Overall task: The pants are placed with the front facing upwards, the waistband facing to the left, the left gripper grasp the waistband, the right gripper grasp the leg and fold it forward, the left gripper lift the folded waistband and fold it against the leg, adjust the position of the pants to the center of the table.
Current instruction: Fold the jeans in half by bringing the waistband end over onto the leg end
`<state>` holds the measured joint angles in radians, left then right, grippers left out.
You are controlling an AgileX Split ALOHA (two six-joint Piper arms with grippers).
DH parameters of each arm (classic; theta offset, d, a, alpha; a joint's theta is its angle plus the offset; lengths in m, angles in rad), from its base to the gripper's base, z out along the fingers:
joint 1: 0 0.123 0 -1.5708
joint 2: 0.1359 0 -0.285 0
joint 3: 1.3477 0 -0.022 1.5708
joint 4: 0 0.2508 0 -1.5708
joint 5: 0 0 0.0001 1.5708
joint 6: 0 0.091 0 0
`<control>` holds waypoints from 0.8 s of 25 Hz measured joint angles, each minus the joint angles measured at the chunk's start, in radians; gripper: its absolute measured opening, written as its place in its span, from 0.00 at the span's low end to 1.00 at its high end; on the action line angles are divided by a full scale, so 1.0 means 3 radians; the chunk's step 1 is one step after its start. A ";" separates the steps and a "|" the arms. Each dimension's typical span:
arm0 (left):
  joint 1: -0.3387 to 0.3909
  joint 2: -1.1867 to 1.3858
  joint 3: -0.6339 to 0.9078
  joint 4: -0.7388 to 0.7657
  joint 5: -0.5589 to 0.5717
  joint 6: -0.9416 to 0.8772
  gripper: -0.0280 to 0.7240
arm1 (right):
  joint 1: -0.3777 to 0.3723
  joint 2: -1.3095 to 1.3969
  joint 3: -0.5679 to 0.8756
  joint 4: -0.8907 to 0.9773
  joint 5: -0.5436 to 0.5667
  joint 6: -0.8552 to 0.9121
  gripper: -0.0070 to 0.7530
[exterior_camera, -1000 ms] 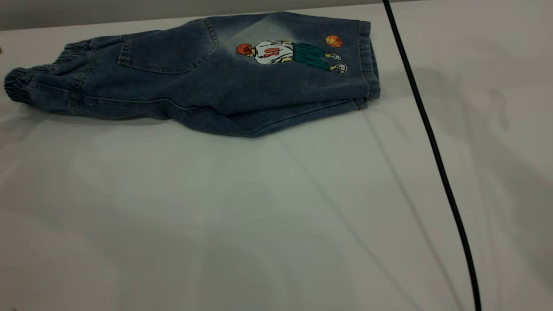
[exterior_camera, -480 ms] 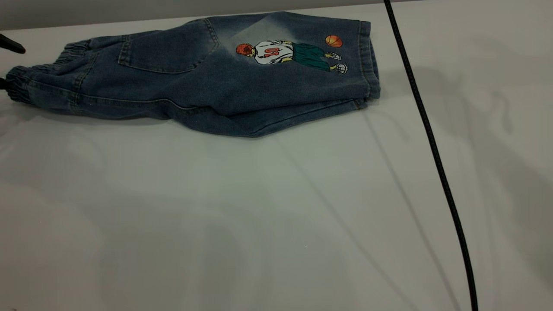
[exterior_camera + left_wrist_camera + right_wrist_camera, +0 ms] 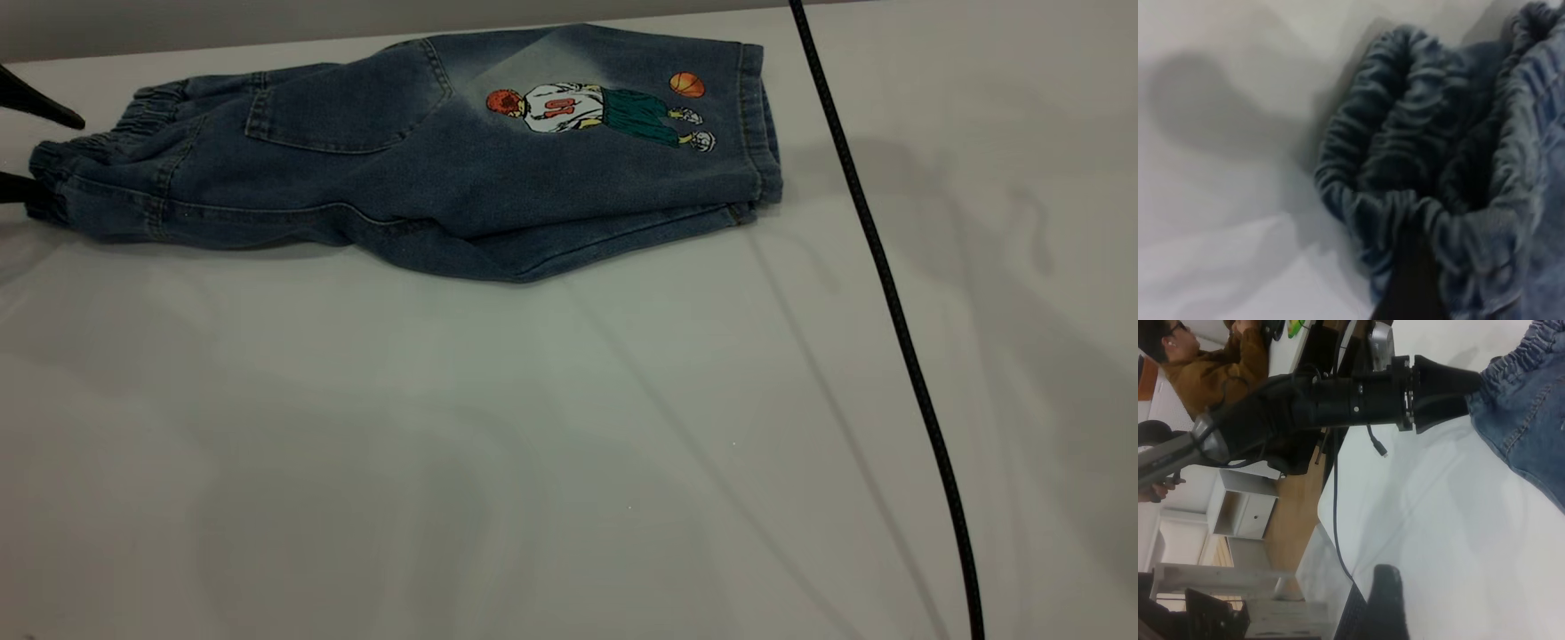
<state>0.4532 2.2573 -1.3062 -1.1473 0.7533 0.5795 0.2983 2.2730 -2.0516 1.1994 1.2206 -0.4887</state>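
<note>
Exterior view: the left gripper's (image 3: 31, 147) black fingers (image 3: 40, 108) stand spread open on either side of the gathered blue denim waistband (image 3: 84, 151) of the short folded pants (image 3: 427, 169), lying along the white tabletop's (image 3: 533, 427) far edge. Right gripper's state: cannot tell.
</note>
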 joint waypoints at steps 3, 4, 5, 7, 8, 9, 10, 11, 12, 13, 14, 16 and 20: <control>0.0000 0.0018 0.0000 0.0164 0.0045 -0.0175 0.70 | 0.0000 0.0000 0.0000 0.0000 0.0000 0.0000 0.74; 0.0000 0.0018 -0.0005 0.0244 0.0059 -0.0231 0.70 | 0.0000 0.0000 0.0000 0.0000 0.0000 0.0000 0.74; 0.0000 0.0018 -0.0007 0.0306 0.0062 -0.0250 0.70 | 0.0000 0.0000 0.0000 0.0000 0.0000 0.0000 0.74; 0.0000 0.0018 -0.0007 0.0363 -0.0001 -0.0249 0.70 | 0.0000 0.0000 0.0000 0.0000 0.0000 0.0000 0.74; 0.0000 0.0018 -0.0007 0.0360 -0.0066 -0.0249 0.70 | 0.0000 0.0000 0.0000 0.0000 0.0000 0.0000 0.74; 0.0000 0.0018 -0.0009 0.0341 -0.0115 -0.0246 0.70 | 0.0000 0.0000 0.0000 0.0000 0.0000 0.0000 0.74; -0.0003 0.0018 -0.0011 0.0306 -0.0155 -0.0246 0.70 | 0.0000 0.0000 0.0000 0.0000 0.0000 0.0000 0.74; -0.0003 0.0018 -0.0011 0.0291 -0.0184 -0.0246 0.70 | 0.0000 0.0000 0.0003 0.0000 0.0000 0.0000 0.74; -0.0003 0.0024 -0.0011 0.0288 -0.0201 -0.0246 0.70 | 0.0000 0.0000 0.0003 0.0000 0.0000 0.0000 0.74; -0.0003 0.0032 -0.0011 0.0263 -0.0200 -0.0242 0.70 | 0.0000 0.0000 0.0003 0.0000 0.0003 0.0000 0.74; -0.0003 0.0048 -0.0011 0.0221 -0.0197 -0.0224 0.70 | 0.0000 0.0000 0.0003 0.0000 0.0003 0.0000 0.74; -0.0003 0.0088 -0.0011 0.0092 -0.0164 -0.0184 0.70 | 0.0000 0.0000 0.0003 0.0000 0.0003 0.0000 0.74; -0.0045 0.0167 -0.0011 -0.0160 -0.0159 -0.0051 0.70 | 0.0000 0.0000 0.0003 0.0000 0.0000 0.0000 0.74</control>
<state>0.4396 2.3074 -1.3094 -1.1954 0.7057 0.5642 0.2983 2.2730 -2.0507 1.1994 1.2206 -0.4887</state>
